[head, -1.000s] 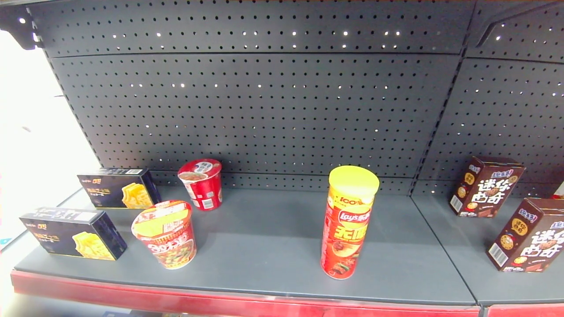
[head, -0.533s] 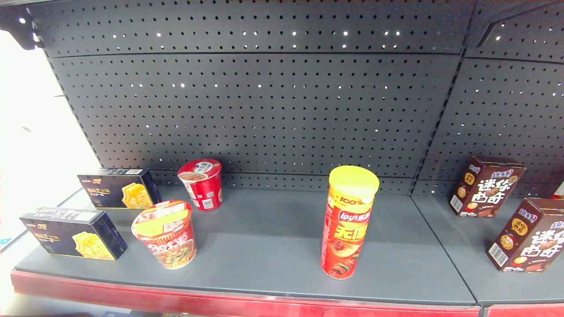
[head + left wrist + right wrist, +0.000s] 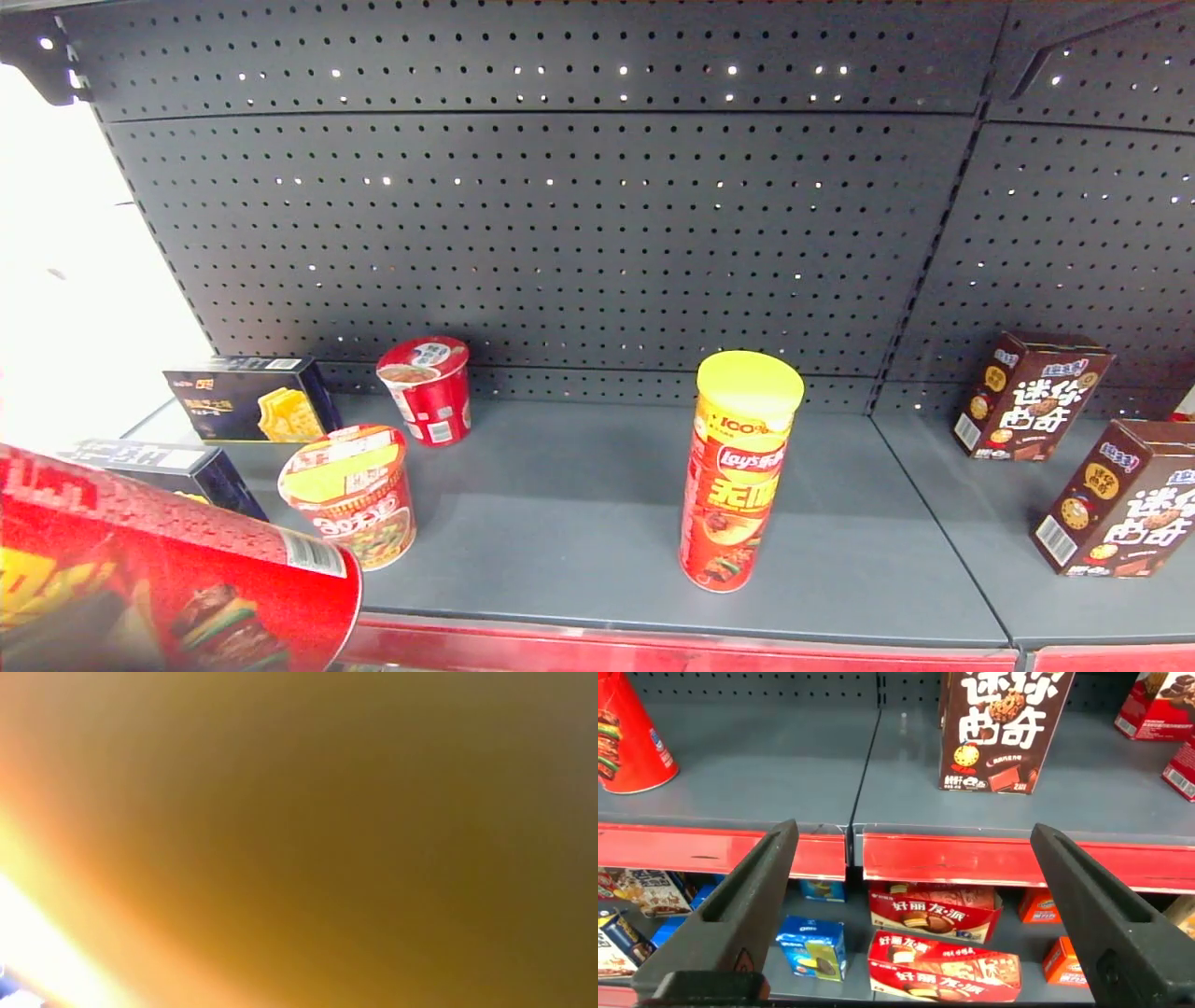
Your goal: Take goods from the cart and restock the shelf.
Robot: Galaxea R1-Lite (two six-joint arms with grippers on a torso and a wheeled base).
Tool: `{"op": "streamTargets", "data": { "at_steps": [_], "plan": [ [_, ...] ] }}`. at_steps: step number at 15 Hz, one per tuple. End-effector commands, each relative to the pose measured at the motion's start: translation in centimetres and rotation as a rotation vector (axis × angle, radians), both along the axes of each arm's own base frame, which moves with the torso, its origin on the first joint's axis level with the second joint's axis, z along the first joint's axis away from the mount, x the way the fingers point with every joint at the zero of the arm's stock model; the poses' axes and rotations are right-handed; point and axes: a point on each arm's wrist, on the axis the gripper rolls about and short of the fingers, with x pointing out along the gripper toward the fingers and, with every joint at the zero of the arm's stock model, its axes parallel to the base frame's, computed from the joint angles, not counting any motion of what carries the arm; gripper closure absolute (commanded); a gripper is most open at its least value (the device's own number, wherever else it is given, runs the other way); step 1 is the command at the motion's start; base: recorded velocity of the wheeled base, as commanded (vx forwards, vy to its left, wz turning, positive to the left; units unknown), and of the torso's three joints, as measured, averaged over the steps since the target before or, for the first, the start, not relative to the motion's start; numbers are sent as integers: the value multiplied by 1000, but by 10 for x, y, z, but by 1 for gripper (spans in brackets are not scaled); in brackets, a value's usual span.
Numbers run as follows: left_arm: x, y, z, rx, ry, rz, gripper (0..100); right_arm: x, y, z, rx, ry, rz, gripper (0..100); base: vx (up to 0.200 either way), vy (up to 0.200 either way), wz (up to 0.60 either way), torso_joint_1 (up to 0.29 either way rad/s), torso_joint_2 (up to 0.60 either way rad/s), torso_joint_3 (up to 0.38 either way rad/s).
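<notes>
A red chip can [image 3: 159, 588] hangs tilted in the air at the lower left, in front of the grey shelf [image 3: 579, 523], bottom end toward the shelf. A yellow-orange surface [image 3: 299, 840] sits right against the left wrist camera, and the can is carried on my left arm's side. A second chip can [image 3: 738, 471] with a yellow lid stands upright mid-shelf, its base [image 3: 626, 737] also in the right wrist view. My right gripper [image 3: 913, 831] is open and holds nothing, low in front of the shelf's red edge [image 3: 943, 859].
Two cup noodles [image 3: 353, 495] [image 3: 428, 390] and two dark boxes [image 3: 252, 399] [image 3: 140, 462] stand on the shelf's left part. Brown biscuit boxes [image 3: 1027, 397] [image 3: 1116, 499] stand on the right. Red, blue and orange boxes [image 3: 938, 910] stand on the shelf below. Bare shelf lies between the cups and the upright can.
The tilted red chip can has come up into the lower left of the head view, partly covering the nearer dark box. The goods on the shelf have not moved.
</notes>
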Motion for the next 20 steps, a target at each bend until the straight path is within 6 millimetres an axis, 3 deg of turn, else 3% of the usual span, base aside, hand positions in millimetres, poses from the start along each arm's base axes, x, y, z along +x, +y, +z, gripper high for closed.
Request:
{"op": "streamTargets", "data": {
  "at_steps": [1,2,4,11,17,20],
  "plan": [
    [35,-12,0,-3,89,-14,100,0,0,0,-1,2,1,0,0,0,0,0,0,0],
    [52,-18,9,-57,51,-14,100,0,0,0,-1,2,1,0,0,0,0,0,0,0],
    [64,-21,11,-68,37,-10,100,0,0,0,-1,2,1,0,0,0,0,0,0,0],
    [67,-22,0,-53,76,-13,100,0,0,0,-2,3,1,0,0,0,0,0,0,0],
    [81,-32,16,-57,53,-49,100,0,0,0,-2,2,2,0,0,0,-100,0,0,0],
    [88,-35,15,-51,68,-50,100,0,0,0,-2,2,2,0,0,0,0,0,0,0]
  ]
}}
